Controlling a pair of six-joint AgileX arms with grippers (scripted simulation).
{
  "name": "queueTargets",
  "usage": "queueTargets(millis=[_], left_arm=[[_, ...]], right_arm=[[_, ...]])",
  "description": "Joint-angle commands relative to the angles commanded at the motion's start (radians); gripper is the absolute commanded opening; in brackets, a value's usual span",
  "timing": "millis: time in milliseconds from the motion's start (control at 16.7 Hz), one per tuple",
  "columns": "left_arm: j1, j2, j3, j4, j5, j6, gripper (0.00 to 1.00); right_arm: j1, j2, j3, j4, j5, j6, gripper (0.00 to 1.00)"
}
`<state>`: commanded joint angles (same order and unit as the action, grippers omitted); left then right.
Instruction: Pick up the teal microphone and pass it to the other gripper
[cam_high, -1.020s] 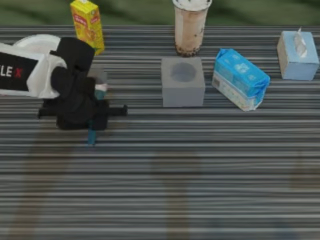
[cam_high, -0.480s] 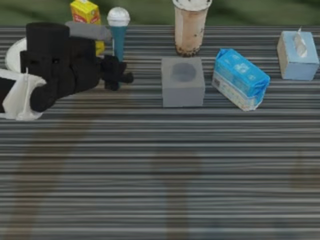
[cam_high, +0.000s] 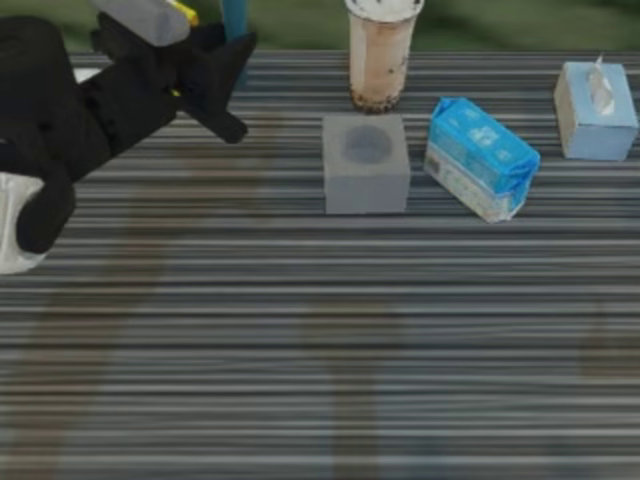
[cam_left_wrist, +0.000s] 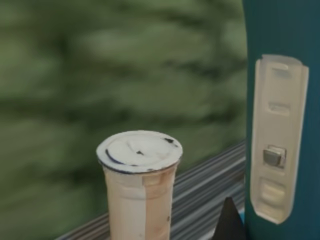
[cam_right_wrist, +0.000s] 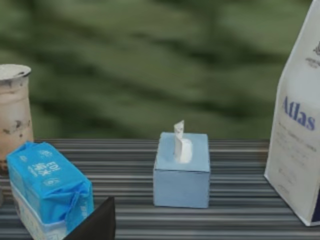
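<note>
The teal microphone (cam_high: 235, 15) is held upright at the table's far left, and its head is cut off by the top view's upper edge. My left gripper (cam_high: 225, 75) is shut on its handle, high above the table. In the left wrist view the teal microphone (cam_left_wrist: 280, 100) fills one side, its pale switch strip (cam_left_wrist: 277, 140) facing the camera, with one black fingertip (cam_left_wrist: 230, 220) beside it. My right gripper (cam_right_wrist: 97, 222) is outside the top view; only a black edge of it shows in its own wrist view.
A milk-tea cup (cam_high: 383, 50) stands at the far edge, a grey block (cam_high: 366, 162) in front of it. To the right lie a blue packet (cam_high: 480, 155) and a tissue box (cam_high: 596, 110). The yellow carton (cam_high: 186, 12) is mostly hidden. A white bag (cam_right_wrist: 300, 125) stands at the right.
My left gripper has lifted the microphone off the table, turned it upright and carried it higher. Its head has passed out of the top view.
</note>
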<state>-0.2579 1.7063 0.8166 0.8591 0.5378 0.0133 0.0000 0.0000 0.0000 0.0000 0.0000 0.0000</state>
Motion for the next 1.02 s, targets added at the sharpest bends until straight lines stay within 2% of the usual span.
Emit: queueTargets(millis=[300,480,660,900,1020], left_arm=[[0.001,-0.01,-0.006,0.017,0.008,0.005,0.0],[-0.021,-0.012,-0.005,0.019,-0.01,0.003,0.0],[-0.109,-0.04,-0.028,0.041,-0.103,-0.012,0.0],[-0.278,-0.097,-0.075,0.08,-0.29,-0.043,0.0],[-0.343,-0.122,-0.093,0.096,-0.357,-0.056,0.0]], right_arm=[[0.0,0.0,0.0,0.0,0.0,0.0,1.0],[0.0,0.0,0.0,0.0,0.0,0.0,1.0],[0.0,0.0,0.0,0.0,0.0,0.0,1.0],[0.0,0.0,0.0,0.0,0.0,0.0,1.0],[0.0,0.0,0.0,0.0,0.0,0.0,1.0]])
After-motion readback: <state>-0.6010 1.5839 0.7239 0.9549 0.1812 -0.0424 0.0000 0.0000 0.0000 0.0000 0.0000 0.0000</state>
